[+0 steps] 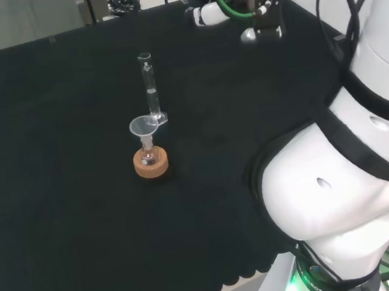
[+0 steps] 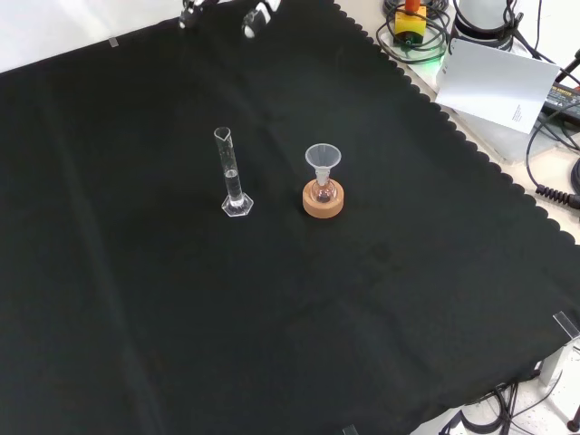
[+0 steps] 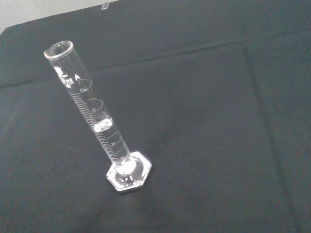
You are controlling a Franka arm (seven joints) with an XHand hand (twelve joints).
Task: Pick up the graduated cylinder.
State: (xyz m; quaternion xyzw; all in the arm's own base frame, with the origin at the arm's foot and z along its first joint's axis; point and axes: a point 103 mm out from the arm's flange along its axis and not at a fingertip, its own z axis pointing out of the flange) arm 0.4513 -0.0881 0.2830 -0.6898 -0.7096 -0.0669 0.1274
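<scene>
The graduated cylinder (image 1: 150,87) stands upright on its hexagonal foot near the middle of the black cloth. It is clear glass with printed marks and a little clear liquid in its lower half (image 3: 103,127). In the front view the cylinder (image 2: 231,177) is left of centre. The hand (image 1: 217,9) hovers over the far right part of the cloth in the head view, well away from the cylinder, its black and white fingers stretched out and holding nothing. Its fingertips (image 2: 257,15) come in at the front view's top edge.
A small flask with a clear funnel in its neck sits on a cork ring (image 1: 150,162), close beside the cylinder (image 2: 323,195). The arm's white links (image 1: 346,162) take up the head view's right. A white sheet (image 2: 494,80) and cables lie off the cloth's edge.
</scene>
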